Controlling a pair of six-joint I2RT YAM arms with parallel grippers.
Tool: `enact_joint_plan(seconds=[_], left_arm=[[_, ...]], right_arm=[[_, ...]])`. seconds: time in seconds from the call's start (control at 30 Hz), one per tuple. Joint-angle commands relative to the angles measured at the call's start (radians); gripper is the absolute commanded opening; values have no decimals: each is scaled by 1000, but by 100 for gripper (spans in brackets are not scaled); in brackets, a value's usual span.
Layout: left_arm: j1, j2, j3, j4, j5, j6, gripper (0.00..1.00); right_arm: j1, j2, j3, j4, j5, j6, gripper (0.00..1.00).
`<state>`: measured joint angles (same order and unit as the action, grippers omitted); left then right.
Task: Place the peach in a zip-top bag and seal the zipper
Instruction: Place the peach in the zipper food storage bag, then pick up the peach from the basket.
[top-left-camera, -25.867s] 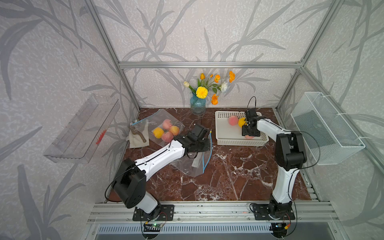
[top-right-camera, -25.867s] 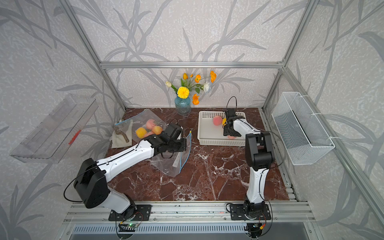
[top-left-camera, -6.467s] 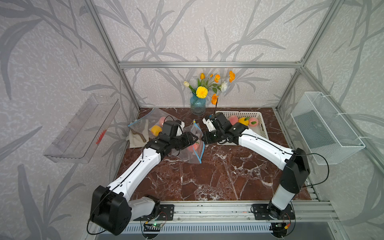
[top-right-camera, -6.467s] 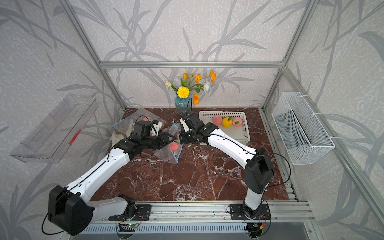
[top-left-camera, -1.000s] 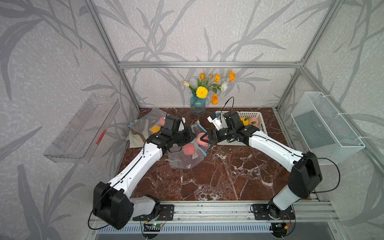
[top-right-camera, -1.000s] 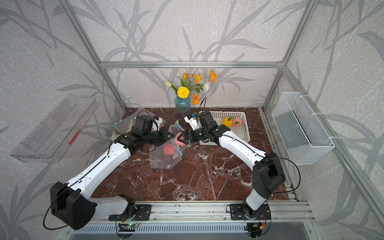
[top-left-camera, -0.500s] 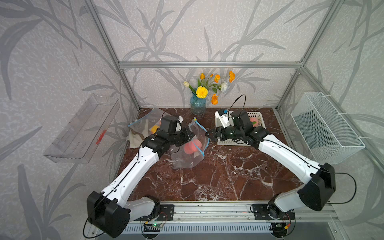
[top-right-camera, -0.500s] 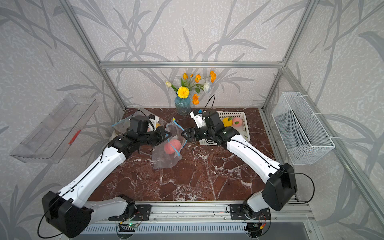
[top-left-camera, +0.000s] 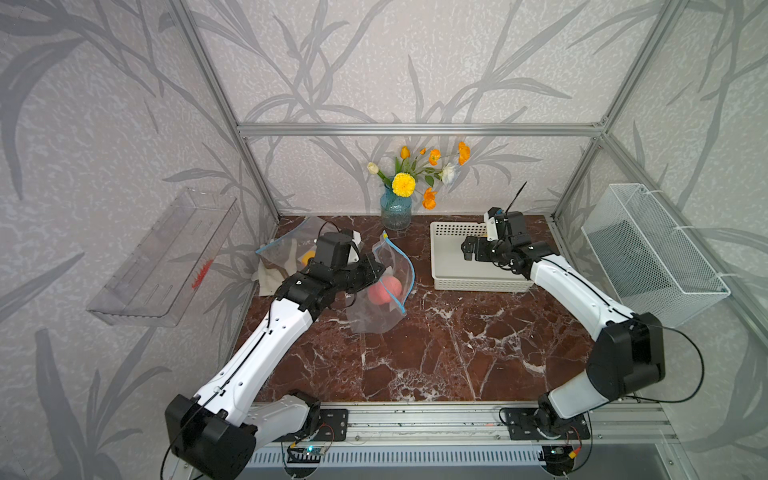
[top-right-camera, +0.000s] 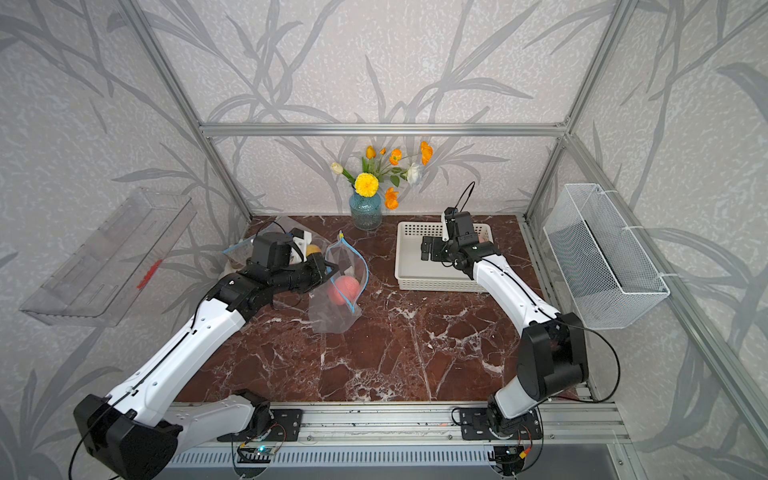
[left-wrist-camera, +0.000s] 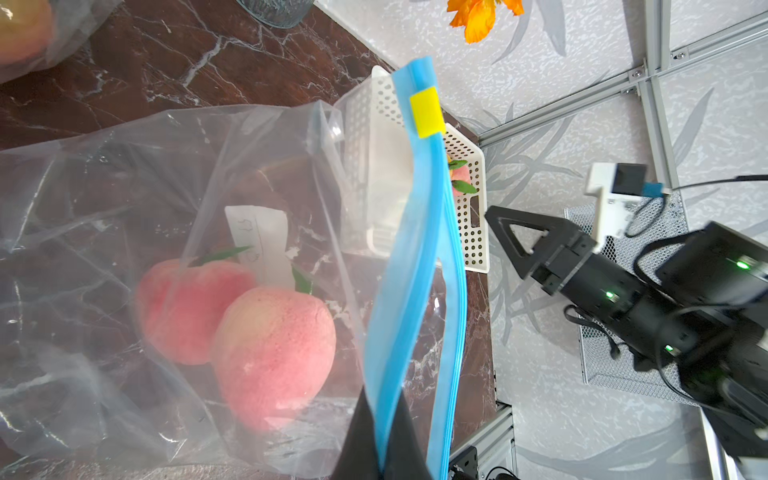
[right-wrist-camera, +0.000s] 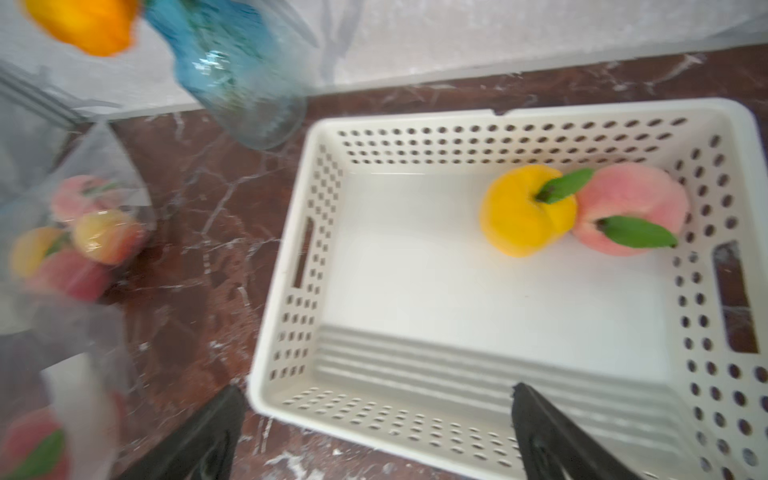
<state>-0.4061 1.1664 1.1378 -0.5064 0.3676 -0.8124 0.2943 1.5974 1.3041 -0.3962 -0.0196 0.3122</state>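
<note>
A clear zip-top bag (top-left-camera: 376, 309) (top-right-camera: 332, 309) with a blue zipper (left-wrist-camera: 415, 257) and a yellow slider (left-wrist-camera: 424, 112) hangs over the marble table. My left gripper (top-left-camera: 376, 266) (top-right-camera: 328, 266) (left-wrist-camera: 384, 436) is shut on one zipper lip. The other lip stands apart from it, so the mouth gapes. Two pink peaches (left-wrist-camera: 274, 353) (left-wrist-camera: 187, 307) lie inside; in both top views they show as one pink mass (top-left-camera: 384, 289) (top-right-camera: 344, 290). My right gripper (top-left-camera: 467, 251) (top-right-camera: 428, 249) (right-wrist-camera: 376, 395) is open and empty above the near-left edge of the white basket (top-left-camera: 449, 282) (right-wrist-camera: 498, 141).
The basket holds a yellow peach (right-wrist-camera: 523, 216) and a pink peach (right-wrist-camera: 631, 203). A blue vase of flowers (top-left-camera: 395, 208) stands at the back wall. Another bag with fruit (top-left-camera: 286, 253) lies back left. A wire basket (top-left-camera: 648, 249) and a clear shelf (top-left-camera: 166, 257) hang on the side walls.
My right gripper has drawn back from the bag's mouth to over the basket, and its jaws have widened. The peach it carried now lies in the bag. My left gripper keeps its hold.
</note>
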Motion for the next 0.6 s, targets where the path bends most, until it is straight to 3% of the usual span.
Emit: enact_joint_plan(seconds=[0.0, 0.23, 0.57], left_arm=[[-4, -19, 40, -7, -14, 7, 2], [-4, -13, 30, -2, -3, -9, 2], [-4, 6, 16, 13, 12, -22, 3]], right_arm=[[-21, 101, 72, -40, 134, -16, 99], [-63, 370, 294, -125, 222, -36, 99], [-78, 606, 520, -181, 280, -42, 99]])
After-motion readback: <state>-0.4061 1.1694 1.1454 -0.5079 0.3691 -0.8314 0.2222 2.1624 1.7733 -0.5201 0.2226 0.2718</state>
